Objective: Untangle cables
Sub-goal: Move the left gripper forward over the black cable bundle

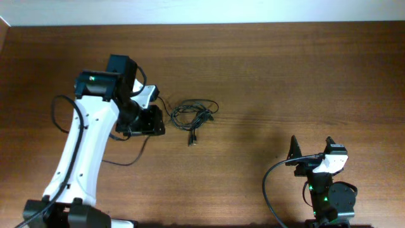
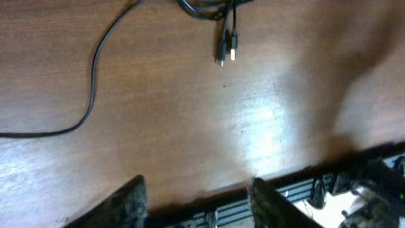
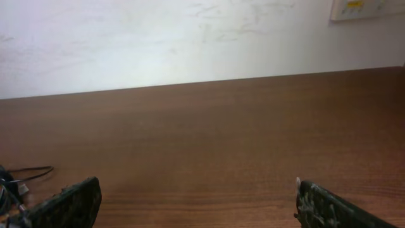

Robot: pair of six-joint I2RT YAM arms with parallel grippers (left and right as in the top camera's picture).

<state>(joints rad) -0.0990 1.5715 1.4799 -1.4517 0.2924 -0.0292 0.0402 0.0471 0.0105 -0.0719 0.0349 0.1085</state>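
Nearest you, the right gripper [image 3: 196,190] sits low at the near edge of the table [image 1: 285,76], well apart from the work. Its 2 fingers are spread wide and there is only bare wood between them.

Further in on the left side, the left gripper [image 2: 197,183] hovers well above the table. Its jaws stand apart and pinch nothing. In the left wrist view, 1 thin black cord [image 2: 93,69] loops over the wood to the left of the jaws. You cannot tell from these views whether it belongs to the bundle or to the arm's own wiring.

Just beyond the left gripper, the cables [image 1: 193,113] lie in 1 loose knotted clump near the middle of the table. 2 small plugs [image 2: 226,52] trail out of it side by side toward the near edge.

Past that there is only open wood up to the white wall [image 3: 190,38].

By my judgement the task has barely begun. No cord lies separate and straight, neither gripper has a hold, and all the pulling apart is left to do.
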